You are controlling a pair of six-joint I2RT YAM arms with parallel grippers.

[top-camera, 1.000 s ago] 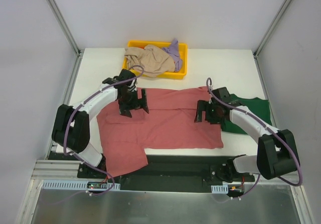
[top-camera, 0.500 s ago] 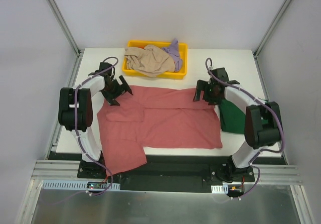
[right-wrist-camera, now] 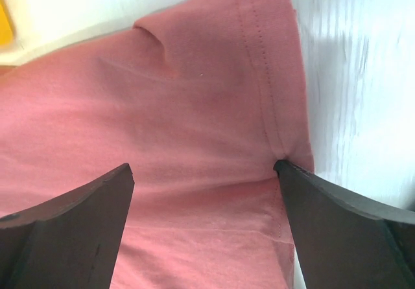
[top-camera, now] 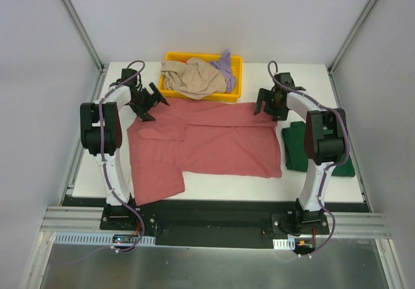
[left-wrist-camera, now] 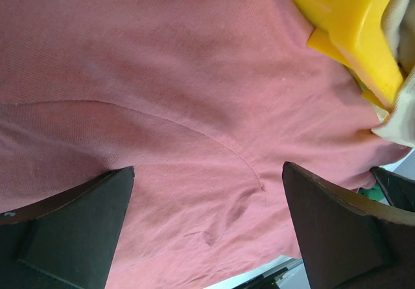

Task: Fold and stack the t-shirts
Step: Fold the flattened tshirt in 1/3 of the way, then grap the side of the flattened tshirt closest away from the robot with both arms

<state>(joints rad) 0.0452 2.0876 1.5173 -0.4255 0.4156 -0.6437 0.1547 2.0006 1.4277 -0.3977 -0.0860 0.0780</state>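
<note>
Over the rose-red t-shirt [top-camera: 214, 148], left gripper [top-camera: 151, 104], right gripper [top-camera: 268, 105], both spread wide, empty

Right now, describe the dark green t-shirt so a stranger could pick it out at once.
On the white table, look right of the big spread rose-red t-shirt. There lies the dark green t-shirt, a compact bundle. It is the only green cloth, and it lies outside the yellow tray.
</note>
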